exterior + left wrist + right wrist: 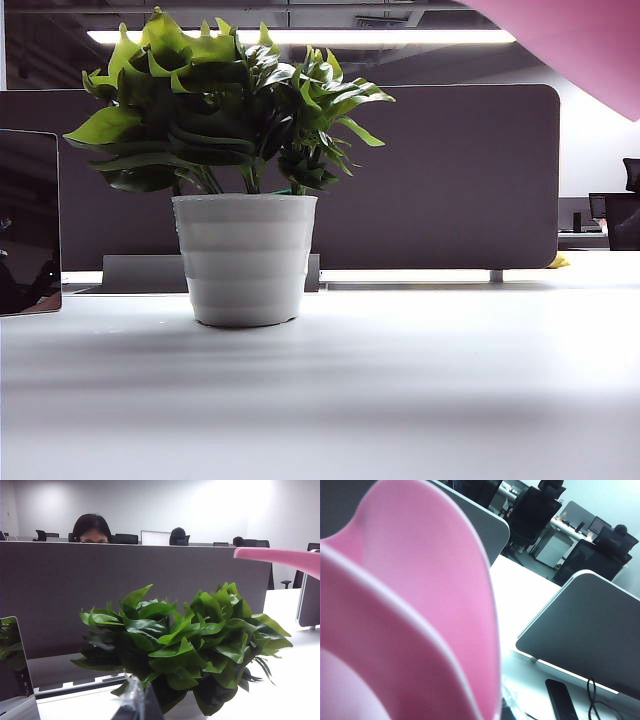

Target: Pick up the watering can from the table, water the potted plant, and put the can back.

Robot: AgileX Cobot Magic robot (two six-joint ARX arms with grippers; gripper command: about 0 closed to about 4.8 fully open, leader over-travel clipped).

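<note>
The potted plant (235,120) stands on the white table (400,390) left of centre, in a ribbed white pot (245,260). The pink watering can (590,45) hangs in the air at the upper right, higher than the leaves. In the left wrist view its spout (285,557) reaches in above and to the right of the plant (190,640). The can (420,605) fills the right wrist view, with my right gripper (502,707) shut on it and almost hidden behind it. My left gripper (136,702) is held up in front of the pot, shut and empty.
A grey partition (450,180) runs behind the table, with seated people (91,529) beyond it. A dark glossy panel (28,220) stands at the left edge. By the right arm stand a tilted grey screen (590,630), a black handset (561,700) and a cable.
</note>
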